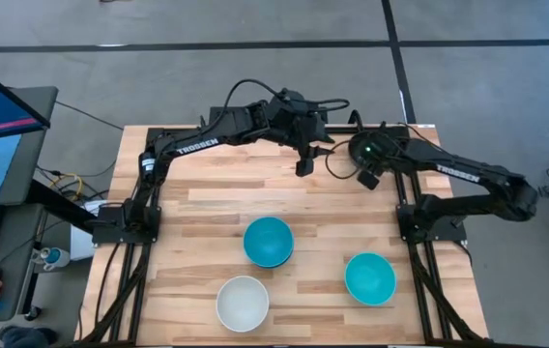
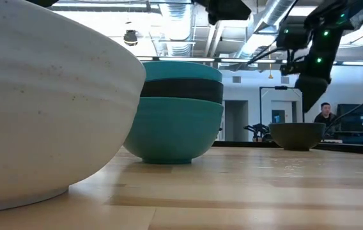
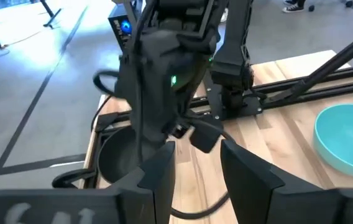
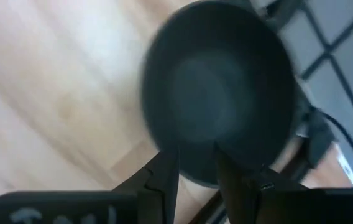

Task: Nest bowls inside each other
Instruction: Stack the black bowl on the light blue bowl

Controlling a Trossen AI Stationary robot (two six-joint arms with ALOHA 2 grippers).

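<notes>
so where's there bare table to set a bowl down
Bare wood on the left half, between the left arm's base and the stack, and between stack and cyan bowl. Crowded at the far edge: both grippers and the black bowl.

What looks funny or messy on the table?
Nothing is spilled or broken. Only the black bowl sits oddly alone by the table's far edge, under the right gripper, away from the stacked bowls.
</notes>
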